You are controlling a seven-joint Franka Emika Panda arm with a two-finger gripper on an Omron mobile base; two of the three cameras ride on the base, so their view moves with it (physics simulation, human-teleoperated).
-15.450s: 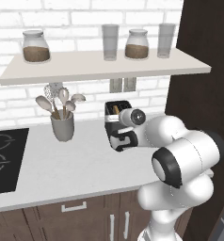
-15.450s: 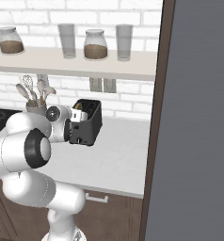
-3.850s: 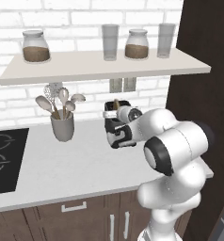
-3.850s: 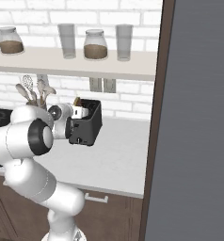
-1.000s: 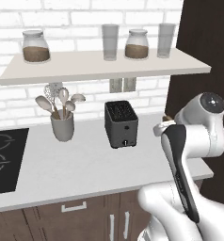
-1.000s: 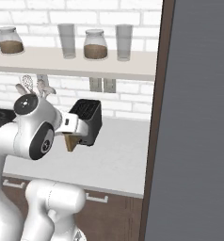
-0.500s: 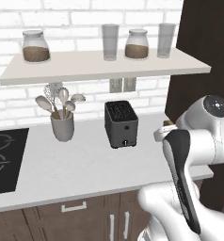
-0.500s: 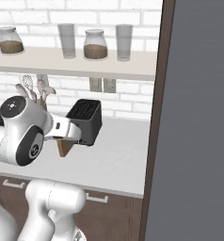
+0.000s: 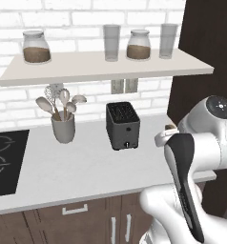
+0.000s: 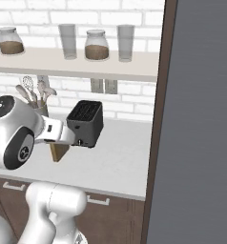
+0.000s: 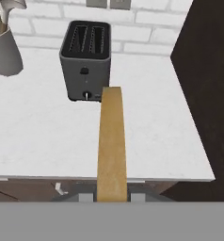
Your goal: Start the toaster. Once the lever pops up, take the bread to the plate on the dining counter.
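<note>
The toaster (image 9: 122, 125) is sitting near the counter's (image 9: 82, 169) back edge, with the utensil cup (image 9: 63, 127) standing to its left; the bread (image 11: 111, 146) is hanging edge-on in the tool (image 11: 112, 194) above the counter's front edge, before the toaster

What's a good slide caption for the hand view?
Claw shut on the bread, held edge-on above the counter in front of the empty toaster.

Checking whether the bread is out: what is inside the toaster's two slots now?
The toaster slots look dark and hold no slice as far as the hand view reaches; their bottoms are hidden. The bread is clamped edge-on in the tool, out over the counter.
</note>
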